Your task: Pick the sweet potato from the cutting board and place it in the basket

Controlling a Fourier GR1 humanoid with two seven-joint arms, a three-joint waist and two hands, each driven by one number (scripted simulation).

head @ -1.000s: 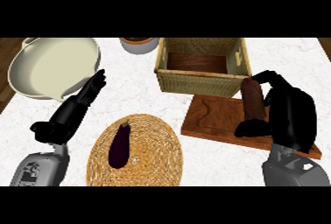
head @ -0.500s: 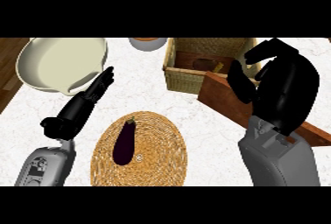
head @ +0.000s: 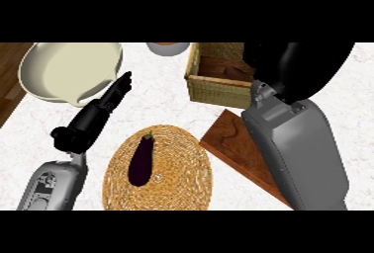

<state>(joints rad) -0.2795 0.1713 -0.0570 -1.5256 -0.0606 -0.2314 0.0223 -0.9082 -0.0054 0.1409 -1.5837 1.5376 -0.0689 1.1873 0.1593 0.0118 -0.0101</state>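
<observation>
My right hand (head: 296, 66) hangs over the wicker basket (head: 211, 92) at the top right, its black back turned to me. A brown end of the sweet potato (head: 237, 73) sticks out from under the hand's left side, inside the basket's rim, and the hand is curled on it. The rest of the sweet potato is hidden. The wooden cutting board (head: 232, 143) lies in front of the basket, half covered by my right forearm, with nothing showing on it. My left hand (head: 93, 114) rests open at the left, fingers straight and pointing up toward the bowl.
A dark eggplant (head: 142, 161) lies on a round woven mat (head: 179, 173) at the lower middle. A large cream bowl (head: 70, 69) stands at the top left. A small round pot (head: 166, 48) sits at the back, left of the basket.
My right hand has carried the sweet potato from above the cutting board up and over the basket's rim. The view has shifted left. The left hand has stayed put.
</observation>
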